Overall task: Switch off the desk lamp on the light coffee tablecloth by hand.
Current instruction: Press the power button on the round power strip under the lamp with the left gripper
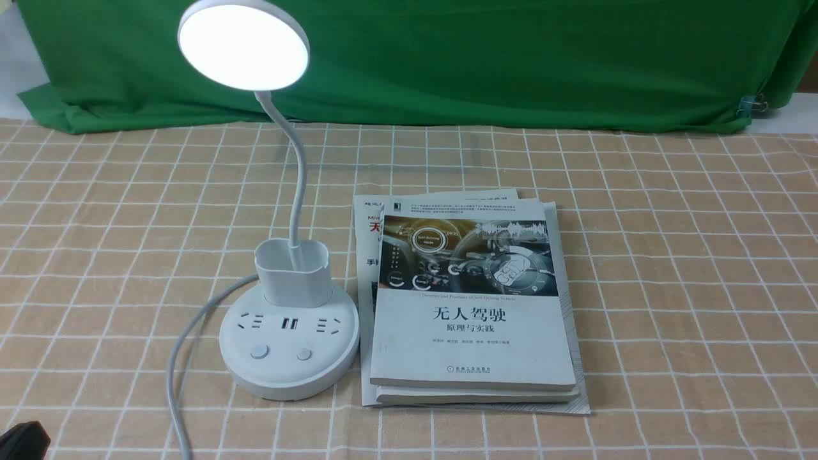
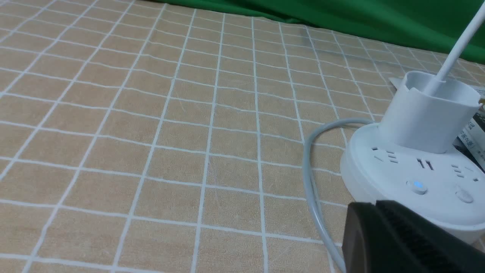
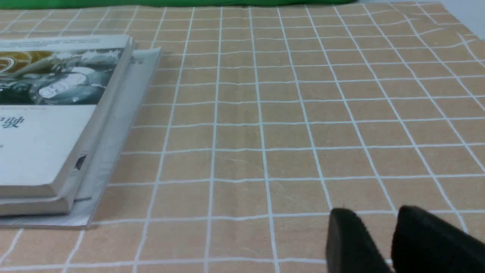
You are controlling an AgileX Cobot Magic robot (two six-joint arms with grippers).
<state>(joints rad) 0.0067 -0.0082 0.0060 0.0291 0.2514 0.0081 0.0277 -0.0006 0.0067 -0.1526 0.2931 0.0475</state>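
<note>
White desk lamp [image 1: 291,281] (lit), upright, on tan grid tablecloth [image 1: 671,255]

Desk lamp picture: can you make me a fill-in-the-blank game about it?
The desk lamp is switched ____. In the front view, the books lie on the lamp's ____ side. One button on its base glows ____. The hanging cloth behind is ____.
Missing words: on, right, blue, green.

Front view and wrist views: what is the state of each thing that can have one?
Lamp: on, head glowing.
Left button: lit blue.
Books: closed, stacked.
Left gripper: shut, empty.
Right gripper: slightly open, empty.
</note>
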